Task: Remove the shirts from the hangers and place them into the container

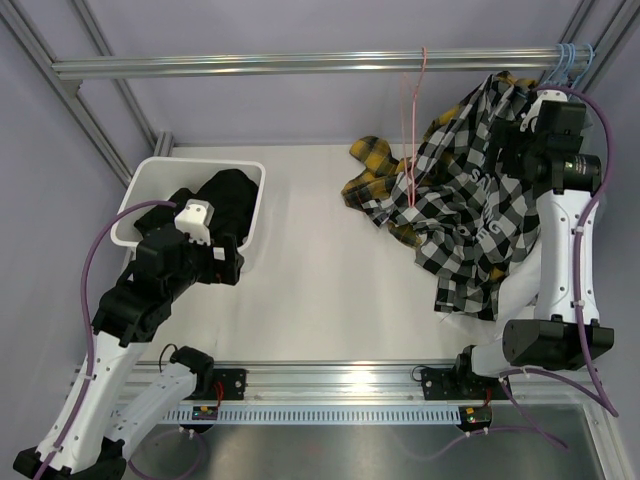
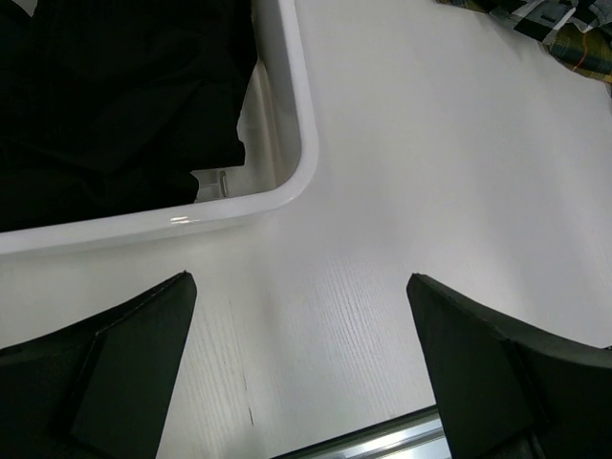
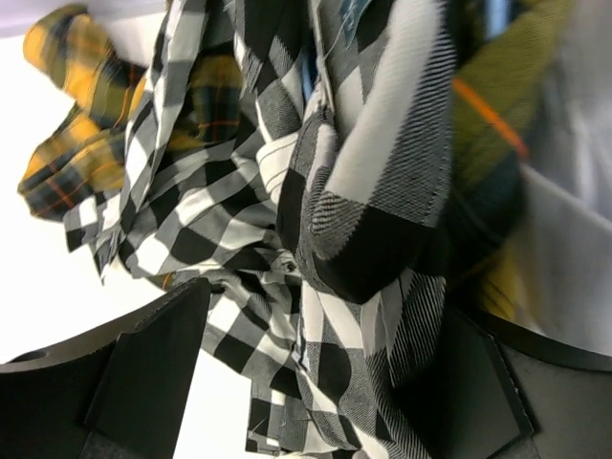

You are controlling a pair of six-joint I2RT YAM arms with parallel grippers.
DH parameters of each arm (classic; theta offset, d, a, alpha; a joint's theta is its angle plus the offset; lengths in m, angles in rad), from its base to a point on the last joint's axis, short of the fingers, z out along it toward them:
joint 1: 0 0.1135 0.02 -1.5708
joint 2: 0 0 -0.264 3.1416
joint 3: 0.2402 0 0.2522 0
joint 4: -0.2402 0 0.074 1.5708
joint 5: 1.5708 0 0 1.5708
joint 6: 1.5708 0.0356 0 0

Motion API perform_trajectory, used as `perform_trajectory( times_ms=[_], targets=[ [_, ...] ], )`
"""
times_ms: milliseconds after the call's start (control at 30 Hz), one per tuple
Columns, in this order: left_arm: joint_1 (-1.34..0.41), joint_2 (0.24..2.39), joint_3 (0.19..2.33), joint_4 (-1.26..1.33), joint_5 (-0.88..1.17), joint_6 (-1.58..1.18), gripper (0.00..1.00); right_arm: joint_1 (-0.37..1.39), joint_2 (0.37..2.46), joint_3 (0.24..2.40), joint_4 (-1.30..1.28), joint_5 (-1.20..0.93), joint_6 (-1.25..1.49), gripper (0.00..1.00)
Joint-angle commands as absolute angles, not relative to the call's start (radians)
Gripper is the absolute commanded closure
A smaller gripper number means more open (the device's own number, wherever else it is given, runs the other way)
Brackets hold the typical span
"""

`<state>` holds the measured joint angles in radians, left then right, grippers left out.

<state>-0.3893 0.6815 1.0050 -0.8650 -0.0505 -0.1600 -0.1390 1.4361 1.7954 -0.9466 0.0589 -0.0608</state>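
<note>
Right gripper [image 3: 320, 306] wide open, checked shirt [image 3: 363, 191] between jaws, perhaps touching. Left gripper [image 2: 301, 279] open, empty; white tub [image 2: 287, 115] upper left.

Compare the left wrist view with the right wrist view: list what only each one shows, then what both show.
Left wrist only: the container corner with the black shirt inside, and the open left pincer over the table. Right wrist only: the open right pincer with folds of the checked shirt between its fingers. Both: the checked shirt, the yellow plaid shirt and the white table.
</note>
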Motion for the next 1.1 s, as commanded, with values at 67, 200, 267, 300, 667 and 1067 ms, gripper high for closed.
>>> perform_trajectory(
  times_ms=[67,200,267,300,667,1067],
  targets=[
    [-0.394,0.670,1.000,-0.839,-0.058,-0.144,0.01,-0.144,1.447,1.796,-0.916,-0.103,-0.110,0.12],
    [-0.394,0.673,1.008,-0.841,-0.057,-0.146,0.01,-0.144,1.462,1.818,-0.885,-0.121,-0.089,0.31],
    [-0.394,0.675,1.014,-0.845,-0.057,-0.146,0.01,-0.144,1.460,1.838,-0.881,-0.120,-0.072,0.48],
    [-0.394,0.676,1.015,-0.845,-0.057,-0.146,0.01,-0.144,1.451,1.842,-0.867,-0.117,-0.068,0.53],
    [-0.394,0.710,1.046,-0.844,-0.046,-0.150,0.01,-0.143,1.353,1.879,-0.798,-0.132,-0.028,1.00],
    [-0.394,0.793,1.152,-0.847,0.025,-0.176,0.01,-0.143,1.114,1.708,-0.819,-0.188,0.083,1.00]
  ],
)
